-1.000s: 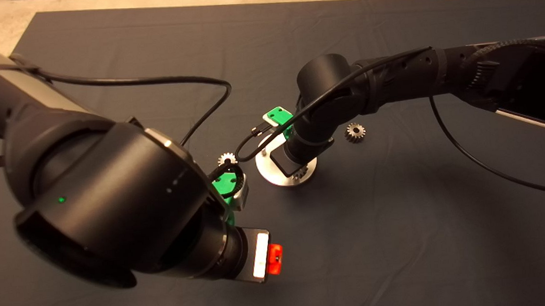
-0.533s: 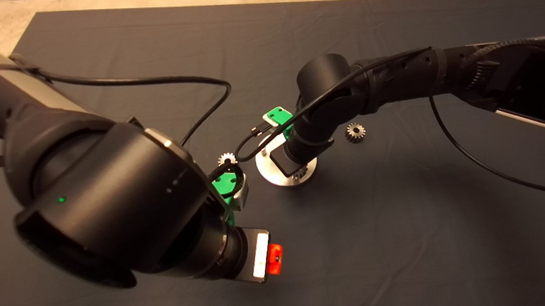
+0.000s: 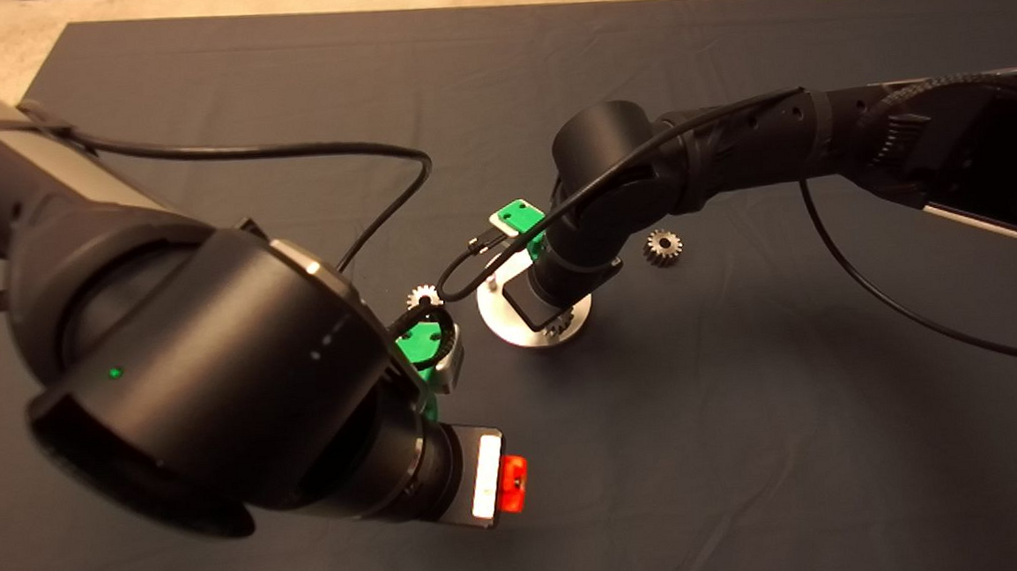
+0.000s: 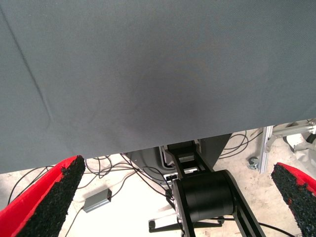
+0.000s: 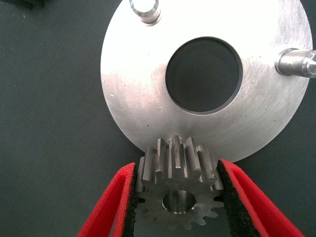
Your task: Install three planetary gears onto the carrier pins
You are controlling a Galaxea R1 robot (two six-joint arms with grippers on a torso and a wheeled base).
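Dark mat [image 3: 748,447] underlies everything. My right gripper [image 5: 175,197] clamps one planetary gear [image 5: 177,190] at the rim of the silver disc [image 5: 133,98], two carrier pins [image 5: 144,9] bare. Two more gears [image 3: 663,247] lie on the mat beside it. My left gripper [image 4: 173,197], fingers [image 4: 59,192] spread wide and empty, hangs at the mat's edge.

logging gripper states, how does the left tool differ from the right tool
The left tool is open and holds nothing; the right tool is shut on a gear. The left hangs near the mat edge, the right at the carrier disc. Both have red fingers.
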